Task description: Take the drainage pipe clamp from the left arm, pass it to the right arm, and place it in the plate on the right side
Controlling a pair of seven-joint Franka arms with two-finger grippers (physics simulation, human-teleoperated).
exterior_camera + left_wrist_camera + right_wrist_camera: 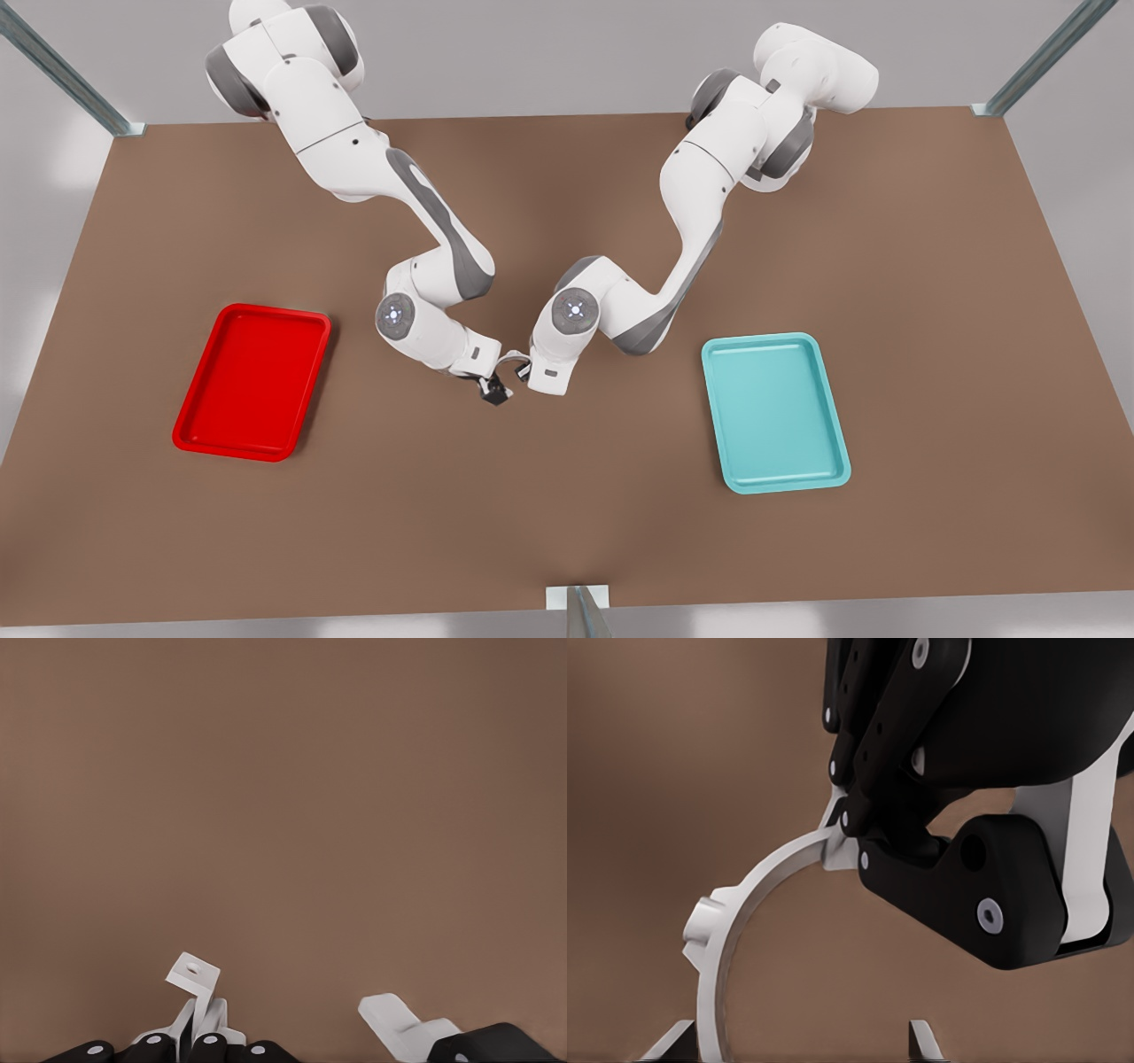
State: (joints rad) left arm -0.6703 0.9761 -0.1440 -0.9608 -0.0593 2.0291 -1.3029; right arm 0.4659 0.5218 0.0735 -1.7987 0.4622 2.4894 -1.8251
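Nearby, teal tray (775,412) beside grippers.

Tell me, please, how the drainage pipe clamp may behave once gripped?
Probably stiff: the drainage pipe clamp holds its arc though the left gripper pinches only one end. Likely light, being thin. Its narrow curved band might pivot once the open right gripper closes.

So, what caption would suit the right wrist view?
Left gripper pinches the white drainage pipe clamp; right gripper open around its arc.
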